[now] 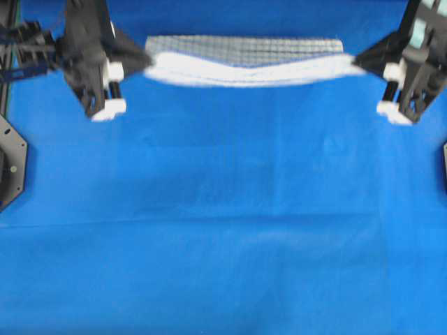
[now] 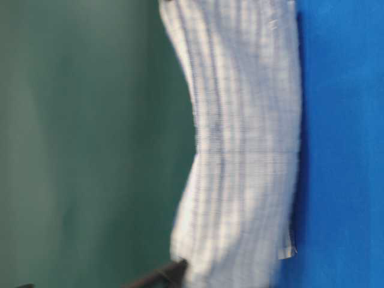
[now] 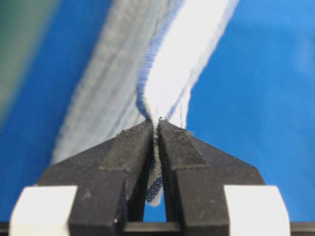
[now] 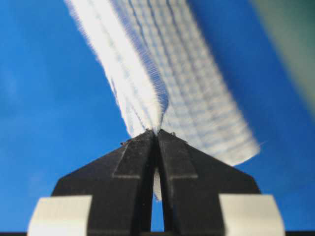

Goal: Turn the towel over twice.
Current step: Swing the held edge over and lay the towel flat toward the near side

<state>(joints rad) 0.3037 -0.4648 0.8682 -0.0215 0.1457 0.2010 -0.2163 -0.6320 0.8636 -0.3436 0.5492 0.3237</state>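
Observation:
The towel, white with thin blue stripes and a faint check, hangs stretched between both grippers at the far side of the table. Its upper edge sags a little in the middle, and its lower part reaches down to the cloth below. My left gripper is shut on the towel's left corner, and the hem shows pinched between the black fingers. My right gripper is shut on the right corner. From table level the towel hangs broad and lifted, its lower edge near the tablecloth.
A plain blue tablecloth covers the whole table. A black mount sits at the left edge, and a dark part at the right edge. A green wall stands behind.

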